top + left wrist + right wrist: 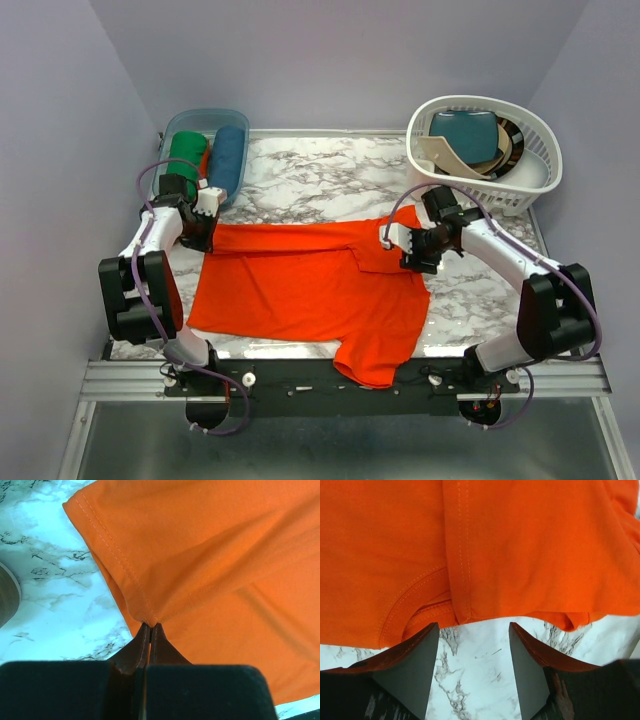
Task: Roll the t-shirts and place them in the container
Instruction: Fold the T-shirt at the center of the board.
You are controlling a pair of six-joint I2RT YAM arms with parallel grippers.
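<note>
1. Fabric first: the orange-red t-shirt lies spread flat across the middle of the marble counter. Its collar points toward the right edge and its hem toward the left edge.
2. One sleeve of the t-shirt hangs over the counter's near edge.
3. The left end effector is at the t-shirt's far-left corner. In the left wrist view its fingers are pressed together on the stitched hem, pinching the fabric, which rises in a small peak at the grip.
4. The right end effector is at the t-shirt's right edge by the collar. In the right wrist view its jaws stand well apart over bare marble, holding nothing. The ribbed collar and a folded sleeve edge lie just beyond the fingertips.
5. A clear bin sits at the counter's far-left corner, with a green roll and a blue roll side by side inside.
6. A white laundry basket stands at the far-right corner with dishes inside.
</note>
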